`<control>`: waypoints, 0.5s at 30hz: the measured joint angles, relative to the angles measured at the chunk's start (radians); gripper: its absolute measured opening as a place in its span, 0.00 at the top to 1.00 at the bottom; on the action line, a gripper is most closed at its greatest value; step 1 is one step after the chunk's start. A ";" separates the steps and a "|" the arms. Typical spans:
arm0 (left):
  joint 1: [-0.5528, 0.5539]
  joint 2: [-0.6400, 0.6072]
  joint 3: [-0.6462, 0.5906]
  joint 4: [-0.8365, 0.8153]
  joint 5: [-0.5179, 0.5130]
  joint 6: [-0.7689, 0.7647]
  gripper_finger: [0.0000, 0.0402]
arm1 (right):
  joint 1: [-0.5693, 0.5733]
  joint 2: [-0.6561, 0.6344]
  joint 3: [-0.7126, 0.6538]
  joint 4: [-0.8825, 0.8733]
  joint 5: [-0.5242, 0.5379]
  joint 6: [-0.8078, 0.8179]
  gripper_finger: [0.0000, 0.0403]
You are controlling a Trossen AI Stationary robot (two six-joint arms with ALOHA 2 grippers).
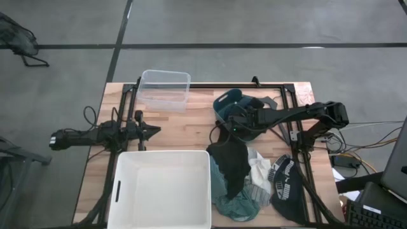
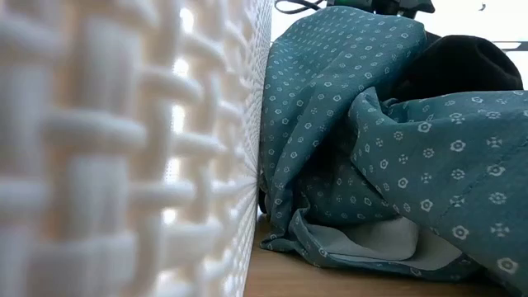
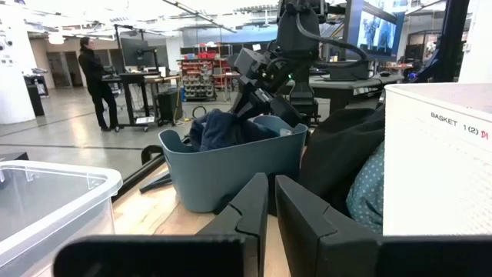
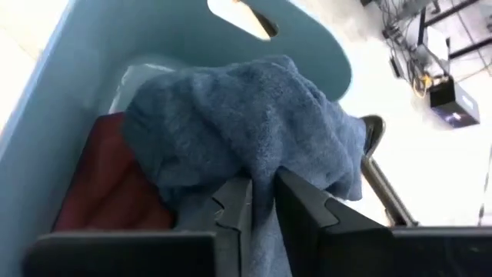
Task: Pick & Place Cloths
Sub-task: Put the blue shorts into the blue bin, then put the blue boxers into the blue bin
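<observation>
Fuzzy blue cloth (maroon beneath)

The high view looks straight down on the whole table. The low view sits at tabletop, pressed close against the white tub. Both wrist views face the teal basket.

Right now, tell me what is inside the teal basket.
The teal basket holds a blue-grey towel, pinched by the right gripper, with a maroon cloth beside it. Anything underneath them is covered.
</observation>
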 joint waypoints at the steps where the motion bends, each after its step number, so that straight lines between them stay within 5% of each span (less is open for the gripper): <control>1: 0.000 0.000 0.000 0.000 0.000 0.000 0.91 | 0.005 0.000 0.012 0.002 0.001 -0.006 0.84; 15: 0.000 0.000 0.000 0.000 0.000 0.000 0.91 | 0.193 0.000 0.342 -0.113 -0.122 -0.025 0.54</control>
